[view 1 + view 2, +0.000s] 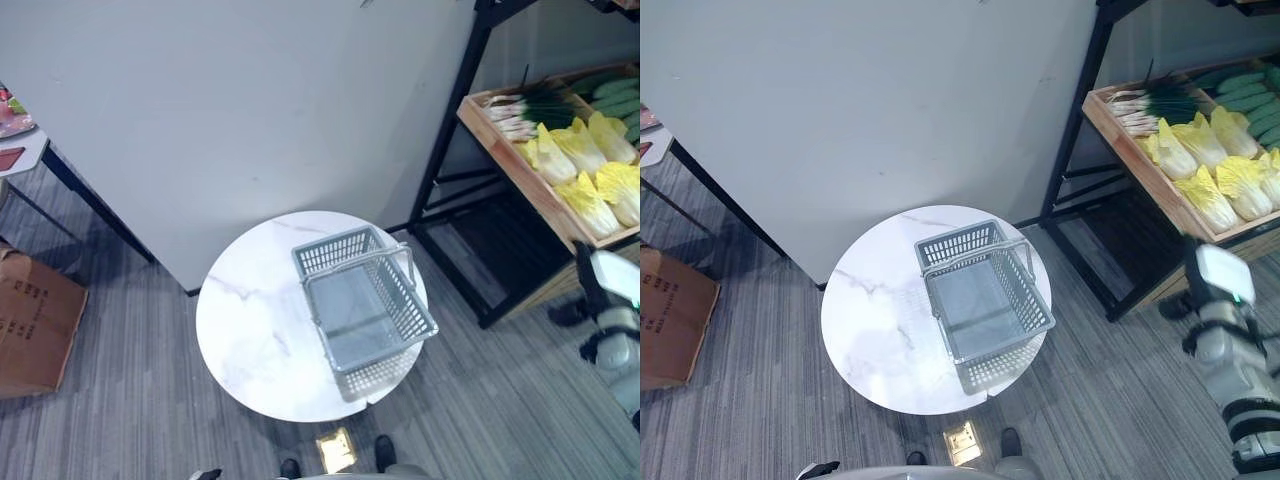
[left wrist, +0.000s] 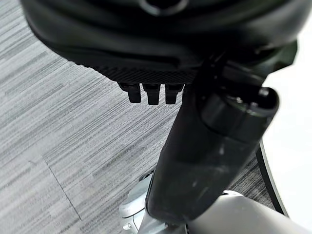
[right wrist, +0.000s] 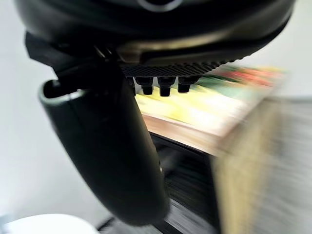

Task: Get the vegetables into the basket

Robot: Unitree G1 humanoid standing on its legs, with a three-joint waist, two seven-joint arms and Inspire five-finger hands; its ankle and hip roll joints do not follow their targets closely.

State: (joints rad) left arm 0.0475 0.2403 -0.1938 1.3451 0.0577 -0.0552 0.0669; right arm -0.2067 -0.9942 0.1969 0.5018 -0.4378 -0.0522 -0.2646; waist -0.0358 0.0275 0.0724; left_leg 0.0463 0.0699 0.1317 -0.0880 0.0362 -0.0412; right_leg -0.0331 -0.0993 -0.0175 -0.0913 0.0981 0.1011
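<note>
Grey basket [image 1: 366, 308] set empty on round white table [image 1: 250, 340], cabbages [image 1: 590, 165] (yellow, leafy) kept in wooden crate [image 1: 1132, 142] on black shelf, right hand [image 3: 107, 146] raised nearby, left hand [image 2: 209, 146] lowered, fingers extended on both.

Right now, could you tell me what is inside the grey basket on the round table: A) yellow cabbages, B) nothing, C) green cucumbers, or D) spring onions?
B: the basket on the round table shows a bare bottom, while the vegetables lie in the wooden crate on the rack.
</note>
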